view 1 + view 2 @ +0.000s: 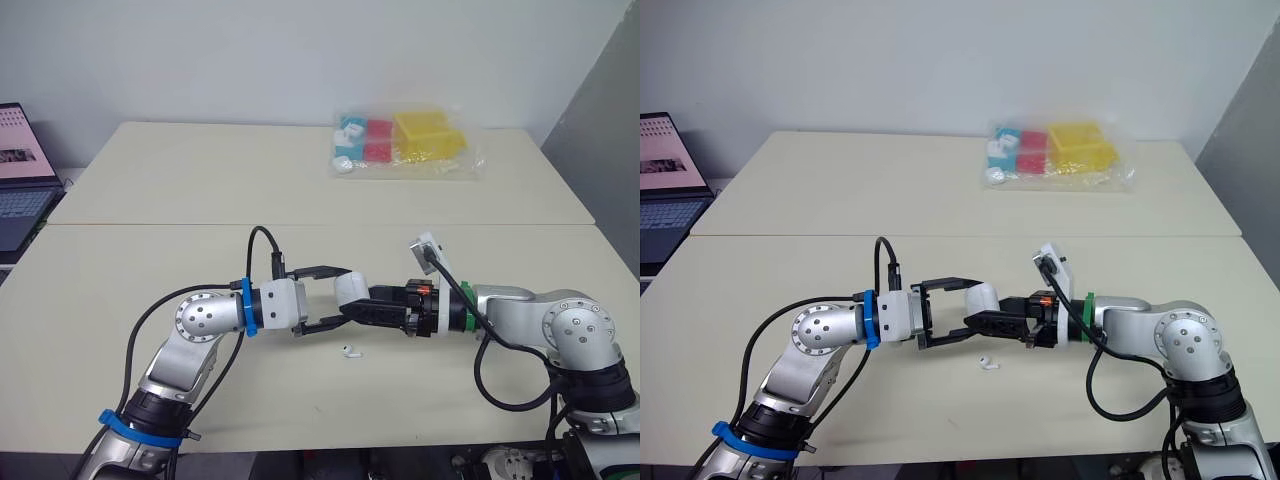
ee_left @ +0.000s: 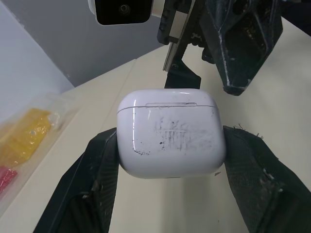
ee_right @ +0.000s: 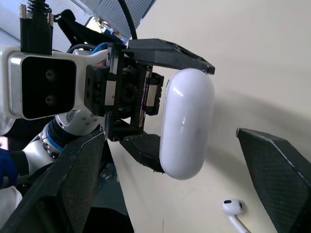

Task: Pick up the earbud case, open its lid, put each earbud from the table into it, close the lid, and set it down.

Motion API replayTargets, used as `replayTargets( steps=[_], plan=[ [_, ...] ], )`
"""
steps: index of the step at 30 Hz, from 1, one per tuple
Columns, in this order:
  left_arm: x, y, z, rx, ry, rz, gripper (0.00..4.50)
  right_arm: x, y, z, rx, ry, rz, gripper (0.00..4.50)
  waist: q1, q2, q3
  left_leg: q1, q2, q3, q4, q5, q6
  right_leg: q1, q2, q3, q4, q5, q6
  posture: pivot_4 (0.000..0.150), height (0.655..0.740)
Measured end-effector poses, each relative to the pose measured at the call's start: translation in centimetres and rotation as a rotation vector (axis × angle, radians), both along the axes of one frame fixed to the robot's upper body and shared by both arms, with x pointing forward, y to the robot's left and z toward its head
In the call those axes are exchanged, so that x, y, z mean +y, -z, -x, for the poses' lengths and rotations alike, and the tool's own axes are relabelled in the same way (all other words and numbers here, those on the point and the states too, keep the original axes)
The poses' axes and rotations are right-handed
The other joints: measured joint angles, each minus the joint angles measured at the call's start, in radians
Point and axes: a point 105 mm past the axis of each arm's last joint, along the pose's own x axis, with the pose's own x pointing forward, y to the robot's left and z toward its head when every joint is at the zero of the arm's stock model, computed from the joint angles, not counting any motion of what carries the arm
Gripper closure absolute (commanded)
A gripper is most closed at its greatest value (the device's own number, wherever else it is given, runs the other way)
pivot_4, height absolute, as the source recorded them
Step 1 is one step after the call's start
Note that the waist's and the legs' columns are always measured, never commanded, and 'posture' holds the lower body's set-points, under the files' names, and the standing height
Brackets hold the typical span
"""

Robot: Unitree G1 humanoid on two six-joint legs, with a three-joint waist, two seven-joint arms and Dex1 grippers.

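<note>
The earbud case (image 2: 170, 138) was off the table (image 1: 200, 200), pinched at its two sides by the left tool (image 1: 338, 297). That tool's fingers (image 2: 99, 162) pressed on the body below the lid seam. The seam showed as an unbroken line, so the lid was judged shut. The right tool (image 3: 170, 141) faced the case from the opposite side with its fingers spread wide, one to each side of the case and not touching it as far as could be seen. One earbud (image 1: 350, 351) lay on the table just below the case. A clear bag of coloured items (image 1: 410, 140) sat well beyond the case at the far edge. Lifting looked done, and passing the case to the right tool seemed the step in hand. The next move would likely need the right tool to close on the case's body and take it over before the left tool let go. The glossy shell might slip if the pinch loosened.
</note>
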Motion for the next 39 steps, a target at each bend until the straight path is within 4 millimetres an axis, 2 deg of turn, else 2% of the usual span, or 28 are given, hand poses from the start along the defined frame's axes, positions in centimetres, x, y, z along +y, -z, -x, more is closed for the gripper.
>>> replayTargets(
  steps=[8, 9, 19, 21, 24, 25, 30, 32, 34, 36, 39],
  plan=[
    [-0.2, -0.2, -0.1, 0.001, 0.002, 0.011, 1.73, 0.0, 0.3, -0.1, 0.018, -0.001, 0.004, 3.5, -0.001, 0.0, 0.0, 0.0, 0.0, 0.0, 0.0, 0.0, 0.0, 0.0, 0.0, 0.0, 0.0, 0.0, 0.0, 0.15, 0.74],
    [-0.2, -0.2, -0.1, 0.001, 0.002, 0.011, 1.73, 0.0, 0.3, -0.1, 0.02, -0.001, 0.004, 3.69, -0.001, 0.0, 0.0, 0.0, 0.0, 0.0, 0.0, 0.0, 0.0, 0.0, 0.0, 0.0, 0.0, 0.0, 0.0, 0.15, 0.74],
    [-0.2, -0.2, 0.0, 0.007, -0.001, 0.012, 1.73, 0.0, 0.4, -0.2, 0.029, -0.003, -0.004, 3.7, -0.001, 0.0, 0.0, 0.0, 0.0, 0.0, 0.0, 0.0, 0.0, 0.0, 0.0, 0.0, 0.0, 0.0, 0.0, 0.15, 0.74],
    [-0.2, -0.2, 0.0, 0.023, -0.002, 0.028, 1.0, 0.0, 0.3, -0.2, 0.029, -0.005, -0.008, 3.7, -0.001, 0.0, 0.0, 0.0, 0.0, 0.0, 0.0, 0.0, 0.0, 0.0, 0.0, 0.0, 0.0, 0.0, 0.0, 0.15, 0.74],
    [-0.4, -0.4, 0.1, 0.041, 0.009, 0.044, 0.15, 0.2, 0.3, -0.1, 0.028, -0.029, 0.004, 3.7, -0.002, 0.0, 0.0, 0.0, 0.0, 0.0, 0.0, 0.0, 0.0, 0.0, 0.0, 0.0, 0.0, 0.0, 0.0, 0.15, 0.74],
    [-0.1, -0.3, 0.1, 0.042, 0.013, 0.018, 0.0, 0.1, 0.2, -0.1, 0.021, -0.035, 0.011, 3.7, -0.003, 0.0, 0.0, 0.0, 0.0, 0.0, 0.0, 0.0, 0.0, -0.001, 0.0, 0.0, 0.0, 0.0, 0.0, 0.15, 0.74],
    [2.5, 1.7, -0.4, 0.207, -0.036, -0.163, 0.0, -1.1, 0.3, -0.6, -0.021, -0.032, 0.095, 3.7, -0.005, 0.001, 0.0, 0.0, 0.001, -0.001, -0.001, 0.0, 0.0, -0.001, 0.0, -0.001, 0.0, 0.0, 0.0, 0.15, 0.74],
    [3.1, 2.1, -0.3, 0.326, -0.064, -0.184, 0.0, -1.6, 0.7, -0.6, -0.079, -0.054, 0.195, 3.7, -0.006, 0.002, 0.001, -0.003, 0.001, -0.001, -0.001, 0.0, 0.0, -0.003, 0.001, 0.0, 0.0, 0.0, 0.0, 0.15, 0.74],
    [4.6, 2.7, 0.2, 0.504, -0.118, -0.237, 0.0, -3.4, 1.3, -0.9, -0.196, -0.074, 0.399, 3.7, -0.007, 0.003, 0.002, -0.006, 0.0, -0.004, 0.0, 0.0, 0.0, -0.006, 0.0, -0.001, -0.001, 0.0, 0.0, 0.15, 0.74],
    [5.6, 2.7, 0.2, 0.605, -0.176, -0.26, 0.0, -5.3, 1.0, -1.9, -0.351, -0.092, 0.58, 3.7, -0.006, 0.005, 0.004, -0.008, -0.001, -0.006, 0.0, 0.0, 0.0, -0.007, 0.0, -0.002, -0.002, 0.0, 0.0, 0.15, 0.74],
    [4.3, 1.5, -0.1, 0.615, -0.18, -0.226, 0.0, -6.4, 0.3, -2.4, -0.593, -0.211, 0.778, 3.7, -0.001, 0.006, 0.004, -0.011, -0.001, -0.007, 0.0, 0.0, 0.0, -0.01, 0.001, -0.005, -0.002, -0.001, 0.0, 0.15, 0.74]
  ],
)
